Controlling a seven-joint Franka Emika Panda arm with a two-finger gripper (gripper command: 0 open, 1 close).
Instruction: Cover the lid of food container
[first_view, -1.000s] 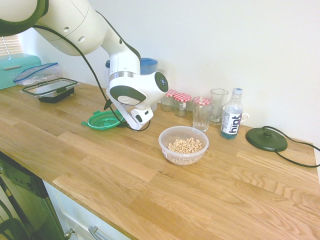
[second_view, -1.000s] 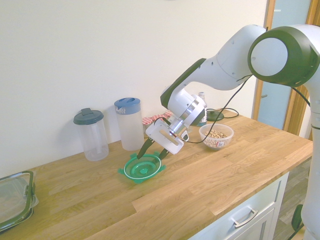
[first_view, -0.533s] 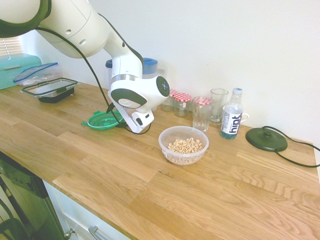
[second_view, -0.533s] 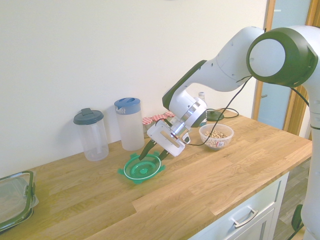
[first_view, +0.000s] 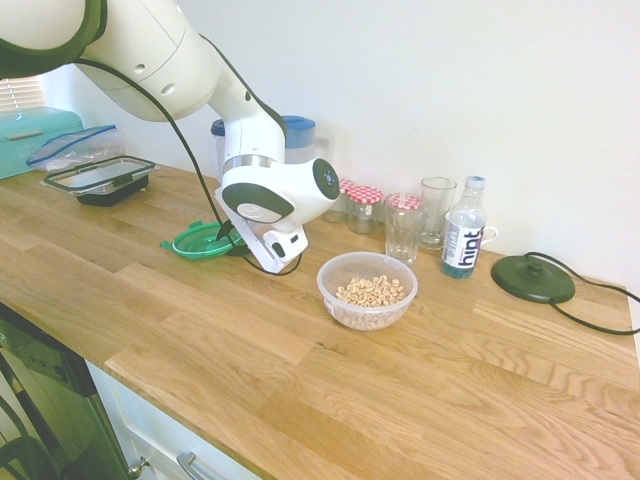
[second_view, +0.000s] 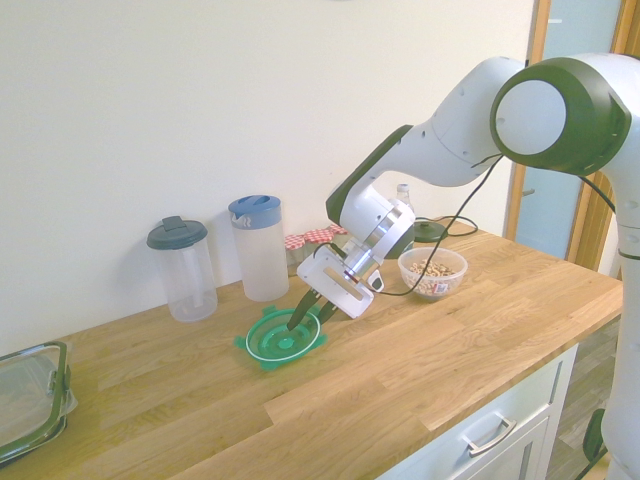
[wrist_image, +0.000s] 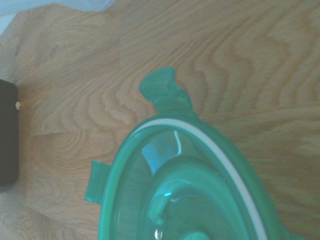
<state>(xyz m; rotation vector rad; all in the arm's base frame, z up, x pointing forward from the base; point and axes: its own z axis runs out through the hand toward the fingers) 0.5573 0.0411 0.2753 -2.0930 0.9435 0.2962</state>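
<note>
lid (second_view: 278, 341): green, round, lying flat on the wooden counter (first_view: 300, 340), underside up, white seal ring and snap tabs showing in the wrist view (wrist_image: 200, 190). Sits in front of the two tall jugs, well apart from the bowl.
gripper (second_view: 308, 318): angled down onto the lid's near-right rim, dark fingers drawn in narrow around the rim edge. Looks pinched on it, but can't tell if the grip is fully made. Lid is not lifted.
food container (first_view: 367, 290): clear round bowl, cereal rings inside, open top, on the counter to the right of the arm in the first exterior view.
behind bowl: drinking glasses (first_view: 404, 227), red-checked-lid jars (first_view: 357, 206), water bottle (first_view: 463, 241), all along the wall.
jugs: blue-lidded one (second_view: 260, 248) and dark-lidded one (second_view: 183, 268), standing at the wall behind the lid.
far right: dark round base with cord (first_view: 533, 279).
far end: rectangular black-rimmed container (first_view: 102, 178), near the counter's other end.
</note>
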